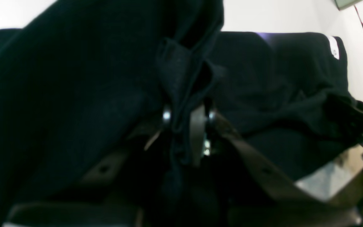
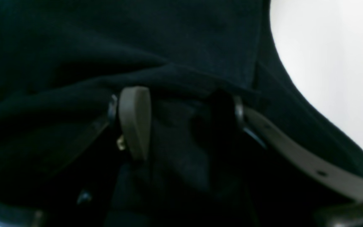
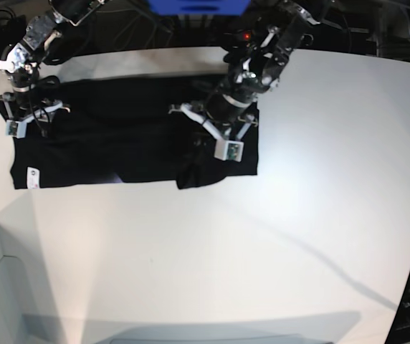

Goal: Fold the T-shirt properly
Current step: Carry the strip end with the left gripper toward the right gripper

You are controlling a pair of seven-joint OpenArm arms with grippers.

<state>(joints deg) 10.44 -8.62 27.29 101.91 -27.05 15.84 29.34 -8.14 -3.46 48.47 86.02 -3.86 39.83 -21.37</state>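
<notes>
Cloth of the T-shirt looks soft and floppy; edges grip best. Left pincer pinches a bunched fold, right pincer gapes wide over fabric.

No text, brand or number can be read in any view. A small white label sits on the T-shirt near its lower left corner in the base view, and shows again at upper right in the left wrist view, but its markings are too small and blurred to make out.
</notes>
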